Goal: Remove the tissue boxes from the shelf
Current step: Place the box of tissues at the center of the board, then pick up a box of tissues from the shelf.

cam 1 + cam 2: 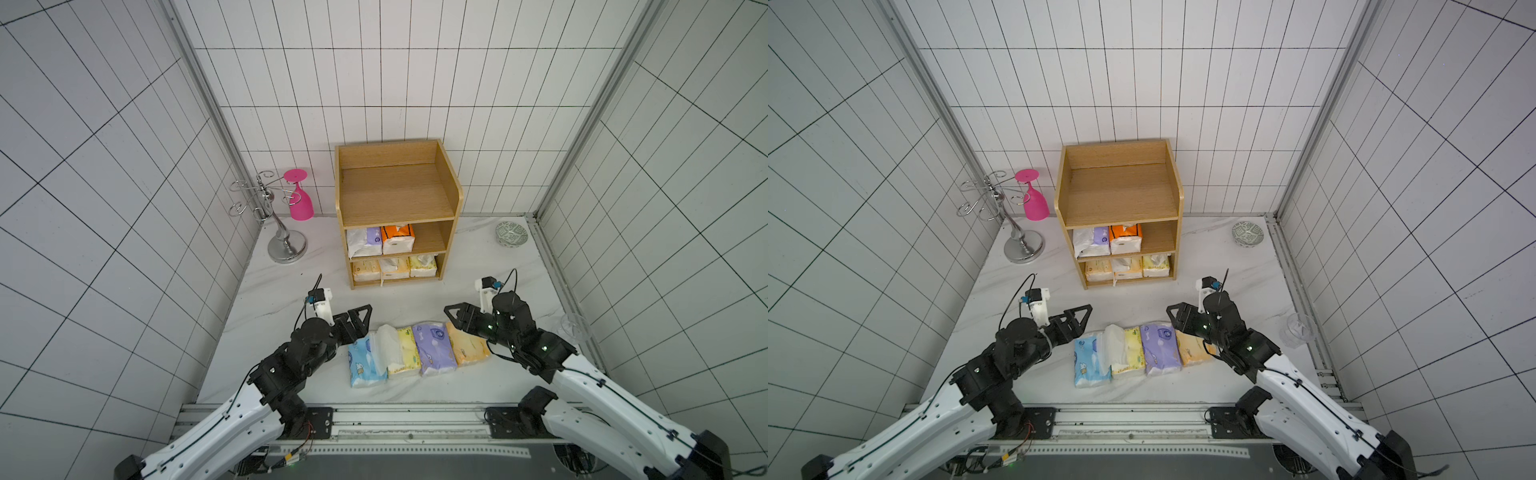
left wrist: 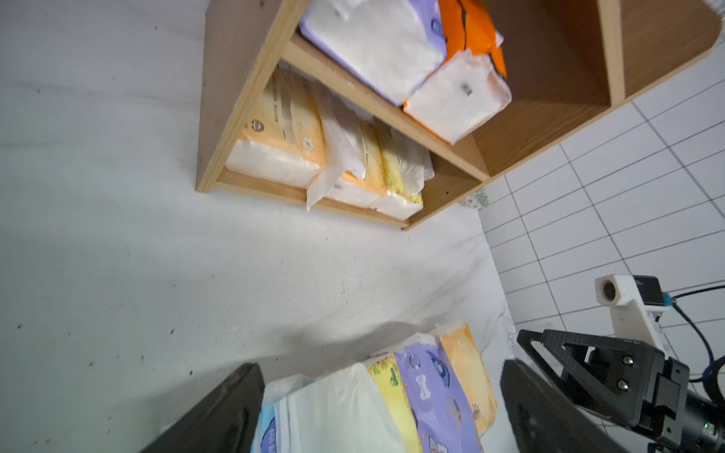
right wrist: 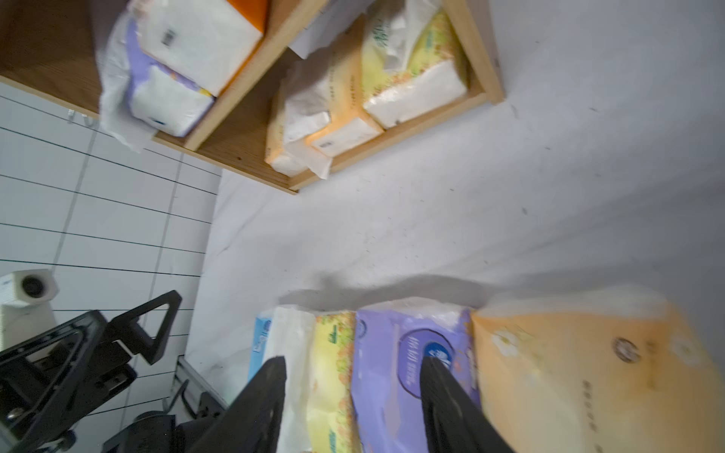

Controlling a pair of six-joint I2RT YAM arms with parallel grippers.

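Top views show the left claw (image 1: 362, 321) wide open and empty beside the blue end of four packs (image 1: 436, 349) lying on the table (image 1: 270, 316). Ahead, five packs (image 1: 398, 241) sit in the shelf (image 1: 453, 195) with short ends outward, and the middle-tier pair is likely nearer this arm. The right claw (image 1: 451, 320), half open and empty, hovers over the row's pale orange end.
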